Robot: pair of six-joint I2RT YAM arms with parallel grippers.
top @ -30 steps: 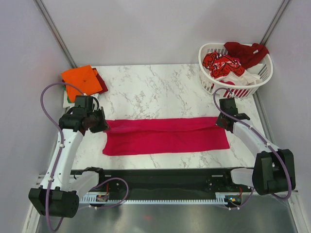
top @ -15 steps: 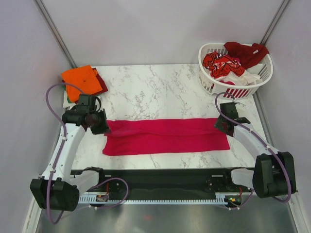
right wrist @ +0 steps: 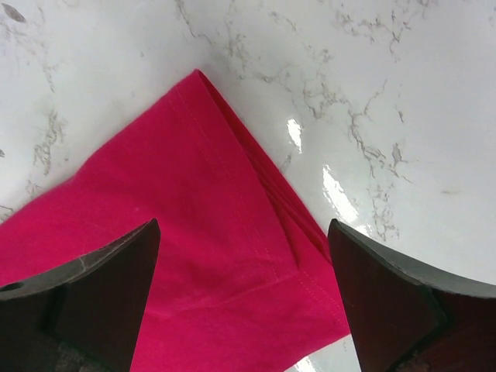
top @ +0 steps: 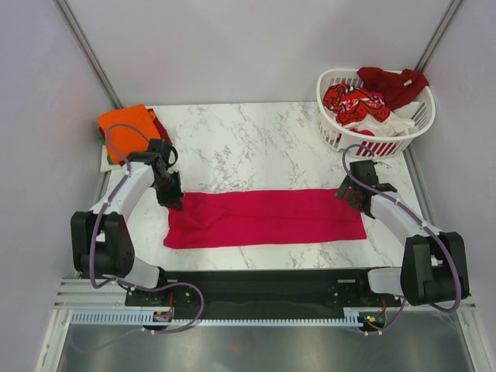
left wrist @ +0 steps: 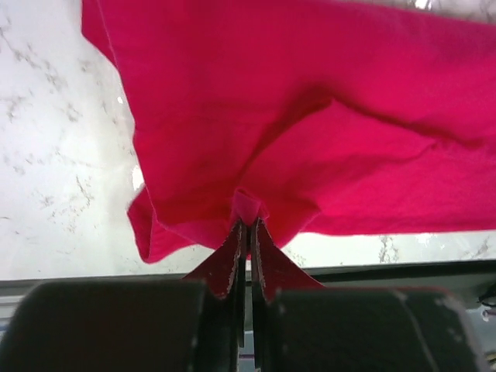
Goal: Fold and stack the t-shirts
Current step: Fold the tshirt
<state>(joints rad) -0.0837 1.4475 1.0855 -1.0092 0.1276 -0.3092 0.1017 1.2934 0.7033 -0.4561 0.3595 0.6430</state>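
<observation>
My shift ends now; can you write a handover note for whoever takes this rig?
Left gripper: shut on the left end of the magenta shirt.
Right gripper: open, over its right end, holding nothing.
The magenta shirt lies as a long strip mid-table.
Done: orange shirt folded, far left.
Left: finish folding the magenta shirt, stack it, then the shirts in the basket, far right.

I'm operating in a robotics lab test cell: plain pale wall panels (top: 248,46) on slanted metal struts (top: 87,53) box in a marble-patterned table (top: 256,136). Along its near edge my two arms' bases (top: 434,271) sit on a slotted metal rail (top: 256,316), with cables (top: 200,298) left exposed.
</observation>
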